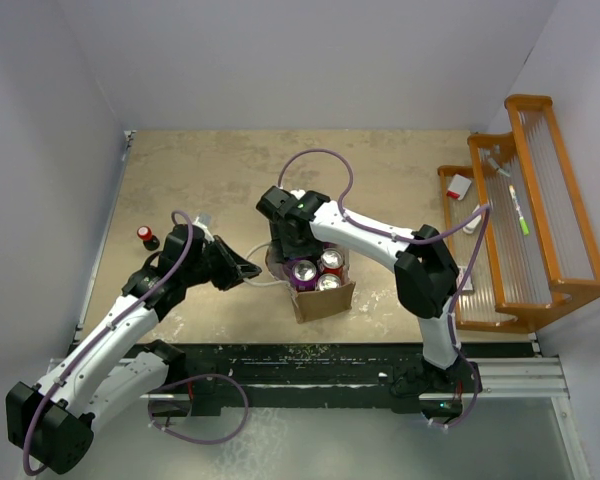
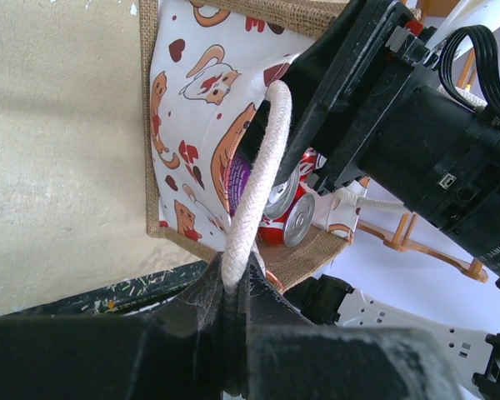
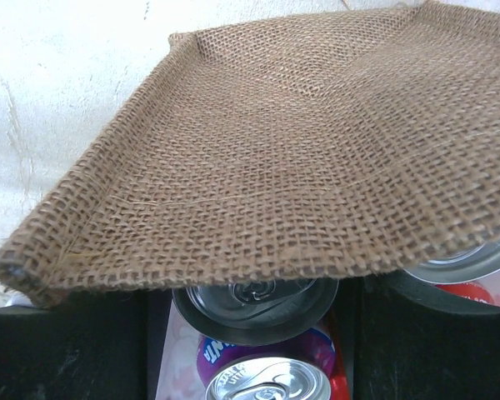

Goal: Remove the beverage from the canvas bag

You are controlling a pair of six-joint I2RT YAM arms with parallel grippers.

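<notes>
The canvas bag stands open at the table's middle, with at least four cans inside: a purple one, two red ones and another between my right gripper's fingers. My left gripper is shut on the bag's white rope handle and holds it out to the left. My right gripper reaches down into the bag's mouth. In the right wrist view its dark fingers stand either side of that other can, with a small gap showing. The burlap wall hides the fingertips.
A small red and black bottle stands at the left of the table. An orange wooden rack with a green marker and small items stands at the right. A black strip runs along the near edge.
</notes>
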